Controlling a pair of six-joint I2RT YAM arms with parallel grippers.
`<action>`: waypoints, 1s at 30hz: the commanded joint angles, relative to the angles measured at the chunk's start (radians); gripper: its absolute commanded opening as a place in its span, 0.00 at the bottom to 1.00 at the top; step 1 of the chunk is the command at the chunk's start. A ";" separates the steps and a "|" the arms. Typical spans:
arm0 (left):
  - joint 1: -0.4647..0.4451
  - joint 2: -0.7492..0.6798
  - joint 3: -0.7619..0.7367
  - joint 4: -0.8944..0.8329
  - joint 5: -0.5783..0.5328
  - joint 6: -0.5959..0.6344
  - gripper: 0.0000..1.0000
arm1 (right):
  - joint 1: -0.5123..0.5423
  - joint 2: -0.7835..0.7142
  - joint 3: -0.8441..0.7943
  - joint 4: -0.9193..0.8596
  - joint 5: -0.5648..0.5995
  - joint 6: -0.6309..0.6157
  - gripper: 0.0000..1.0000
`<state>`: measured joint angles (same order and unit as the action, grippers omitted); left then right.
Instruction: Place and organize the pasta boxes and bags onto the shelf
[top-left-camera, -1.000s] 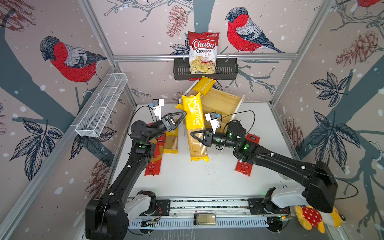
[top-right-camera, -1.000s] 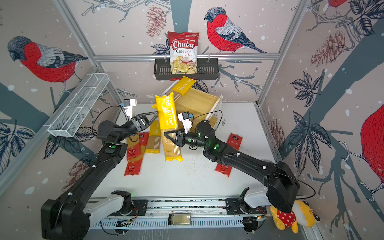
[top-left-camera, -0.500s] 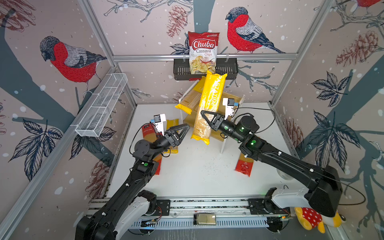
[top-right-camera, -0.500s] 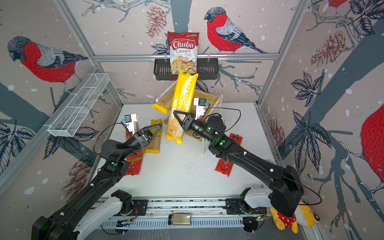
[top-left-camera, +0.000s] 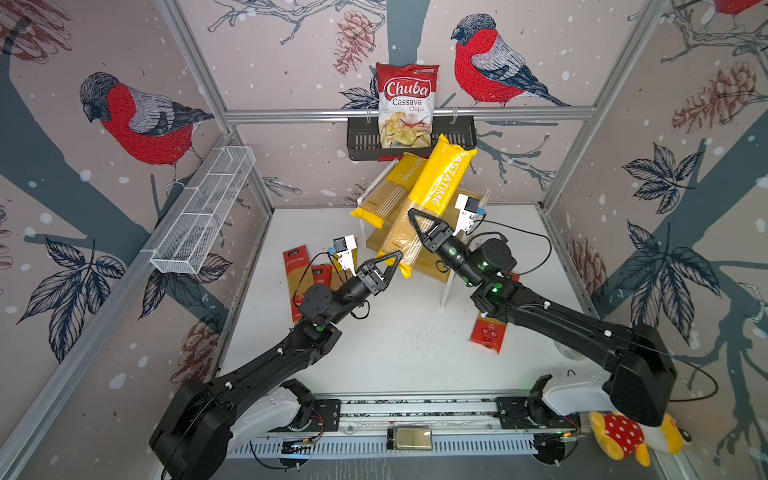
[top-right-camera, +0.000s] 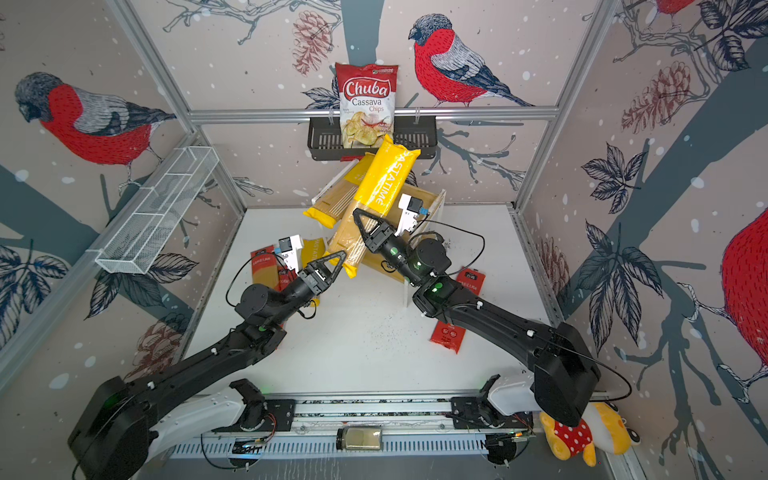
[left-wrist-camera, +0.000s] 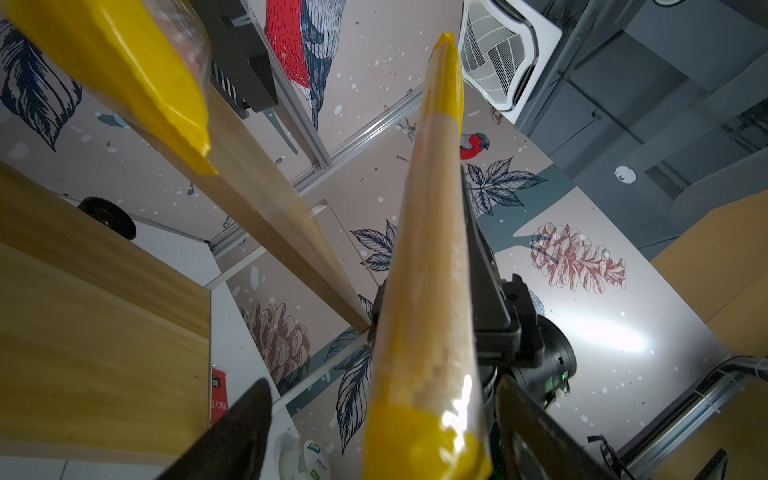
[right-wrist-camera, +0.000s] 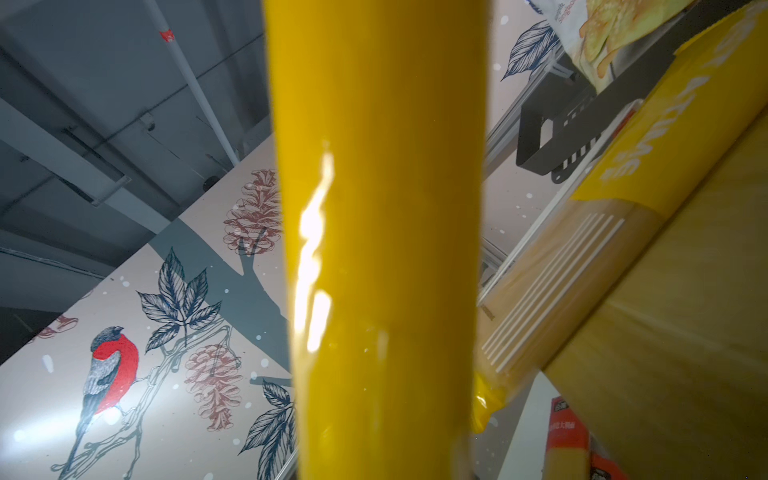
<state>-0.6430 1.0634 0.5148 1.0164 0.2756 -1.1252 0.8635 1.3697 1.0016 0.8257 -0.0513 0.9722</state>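
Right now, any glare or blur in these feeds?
Right wrist view: the held yellow bag fills the middle, soft-focused, with a glare streak on its film. Left wrist view: glare on the bag's clear window, a hotspot on the wall. Both top views: sharp, evenly lit.

Three yellow pasta bags: a bag (top-left-camera: 440, 178) raised at upper centre, a bag (top-left-camera: 386, 193) just left of it, and a bag (top-right-camera: 312, 249) half hidden at centre left.

Three red pasta packs: a pack (top-left-camera: 296, 266) and a pack (top-left-camera: 322, 274) at centre left, and a pack (top-left-camera: 489, 332) right of centre.

One wooden shelf (top-left-camera: 428, 266), one chips bag (top-left-camera: 406, 106), one black basket (top-left-camera: 455, 135), one wire tray (top-left-camera: 203, 212), one plush toy (top-left-camera: 623, 436).

Two robot arms (top-left-camera: 270, 365) (top-left-camera: 573, 328).
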 joint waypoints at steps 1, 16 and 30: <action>-0.007 0.017 0.022 0.126 -0.061 -0.019 0.78 | 0.013 -0.005 0.002 0.169 0.026 0.025 0.17; -0.021 0.075 0.126 0.093 -0.092 -0.030 0.28 | 0.016 -0.016 -0.003 0.152 0.068 0.012 0.32; -0.053 0.081 0.143 0.080 -0.096 0.004 0.20 | -0.003 -0.028 -0.013 0.135 0.078 0.012 0.29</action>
<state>-0.6903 1.1522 0.6476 1.0679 0.1783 -1.1511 0.8616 1.3579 0.9894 0.8436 0.0174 0.9962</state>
